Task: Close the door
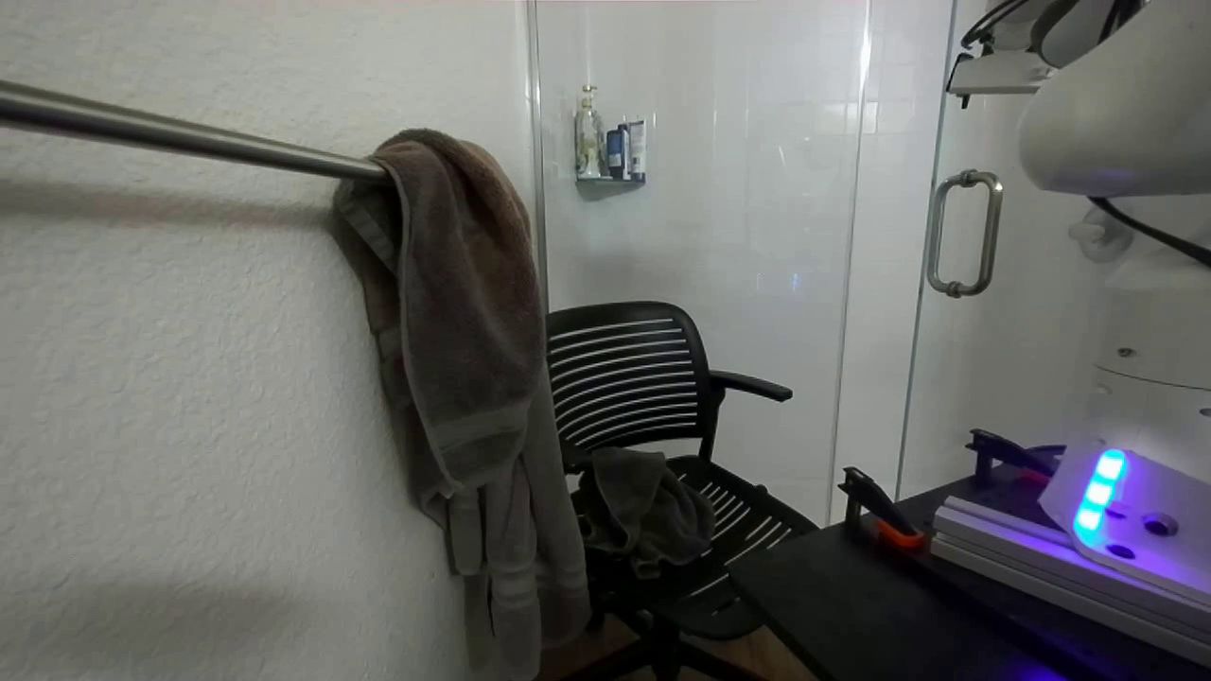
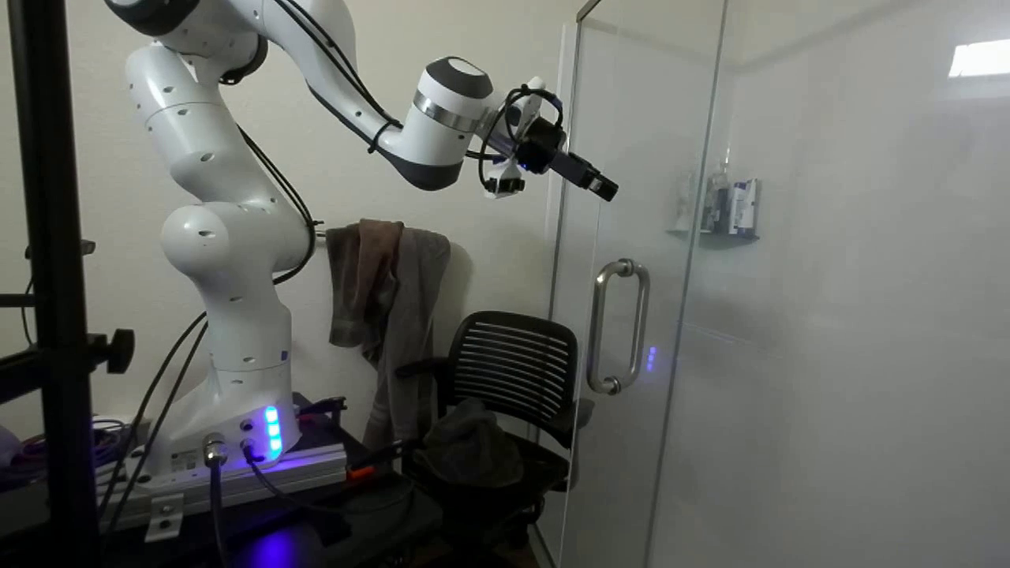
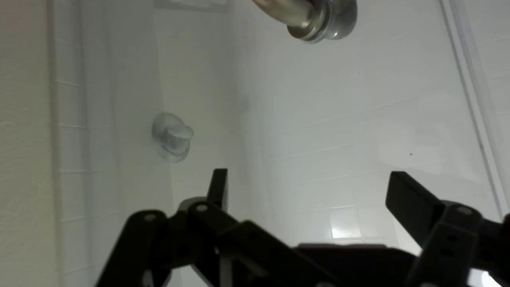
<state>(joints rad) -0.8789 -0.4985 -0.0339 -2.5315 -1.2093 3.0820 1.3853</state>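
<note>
The door is a tall glassy panel; it shows in both exterior views and fills much of the wrist view. Its silver D-shaped handle stands upright, and it also shows in an exterior view. Only one end of the handle shows at the top of the wrist view. My gripper appears above the handle, apart from it; its exact distance from the glass cannot be told. In the wrist view the gripper has its black fingers wide apart with nothing between them.
A black office chair with a crumpled towel on it stands by the glass. Towels hang from a wall bar. A black table carries the arm's base. Bottles stand on a corner shelf behind the glass.
</note>
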